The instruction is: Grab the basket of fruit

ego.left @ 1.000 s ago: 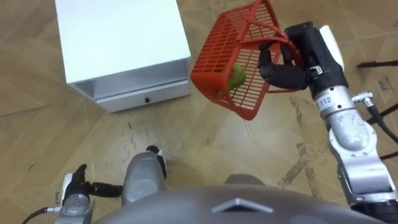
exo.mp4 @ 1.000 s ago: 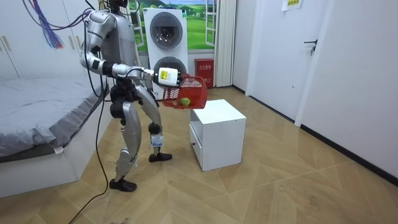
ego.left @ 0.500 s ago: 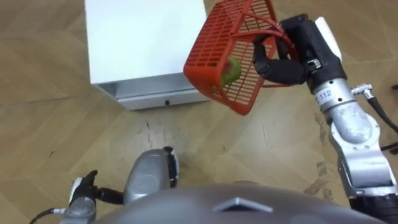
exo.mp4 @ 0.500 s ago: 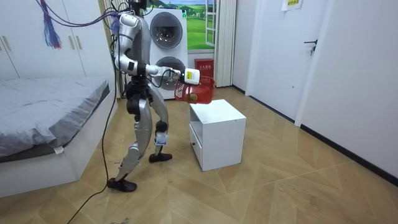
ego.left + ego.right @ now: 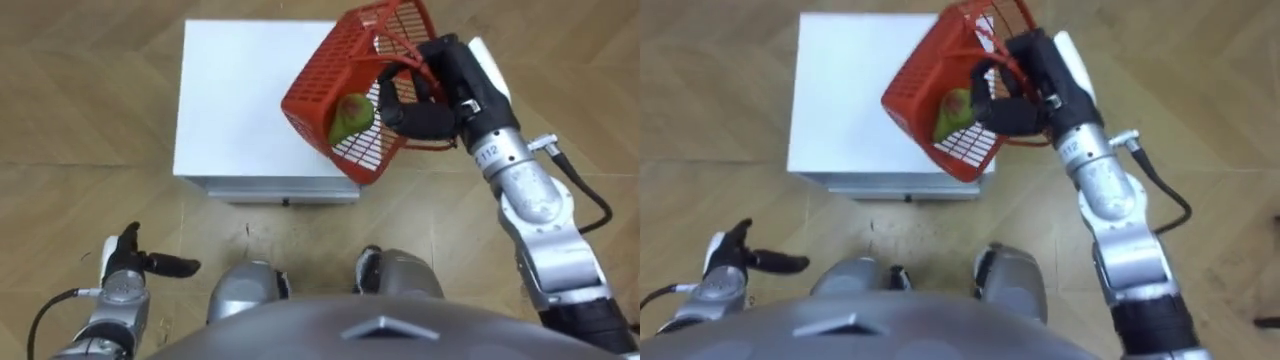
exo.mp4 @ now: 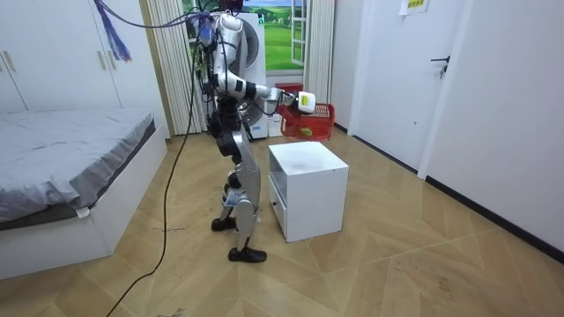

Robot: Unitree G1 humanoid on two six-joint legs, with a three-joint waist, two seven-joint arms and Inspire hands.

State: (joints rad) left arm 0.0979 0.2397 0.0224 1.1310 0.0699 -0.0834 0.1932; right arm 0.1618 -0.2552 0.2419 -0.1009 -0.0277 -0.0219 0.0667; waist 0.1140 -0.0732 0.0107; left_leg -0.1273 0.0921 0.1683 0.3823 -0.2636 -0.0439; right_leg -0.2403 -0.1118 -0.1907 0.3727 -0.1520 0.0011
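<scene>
The red fruit basket (image 5: 335,60) was in the air, tilted steeply with its open mouth turned to one side, above the right part of the white cabinet's (image 5: 230,110) top and clear of it. A green fruit (image 5: 347,118) lay low against the mesh wall. The right hand (image 5: 440,95) carried it, dark fingers curled round the handle. By the look of it, the lift itself was done and the step in hand was carrying. The next move would call for a firm clasp on the handle and a more level basket, since at that tilt the fruit could roll out. The left hand (image 5: 125,262) hung low beside the body, fingers loosely extended and holding nothing. In the room view the robot stood on the wooden floor (image 6: 397,273) just beside the cabinet, at the room view's left of it, arm stretched over the top. The cabinet's drawer (image 5: 285,190) faced its legs, so the cabinet itself blocked any step forward. A bed (image 6: 62,167) stood well apart at the room view's left.
</scene>
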